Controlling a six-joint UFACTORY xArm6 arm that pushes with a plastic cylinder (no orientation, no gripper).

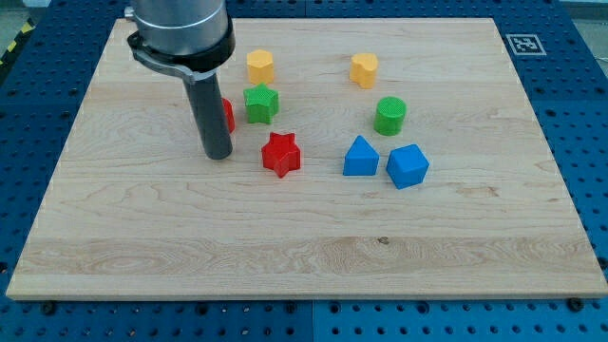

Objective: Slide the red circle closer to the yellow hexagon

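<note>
The red circle (228,115) sits at the board's upper left, its left part hidden behind my rod. The yellow hexagon (260,66) lies above and to the right of it, with a green star (260,103) just to the right of the red circle and below the hexagon. My tip (218,157) rests on the board just below and to the left of the red circle, close to it. I cannot tell whether the two touch.
A red star (281,154) lies to the right of my tip. A second yellow block (364,69), a green circle (389,115), a blue triangle (360,157) and a blue cube-like block (408,166) lie to the right of centre on the wooden board (304,256).
</note>
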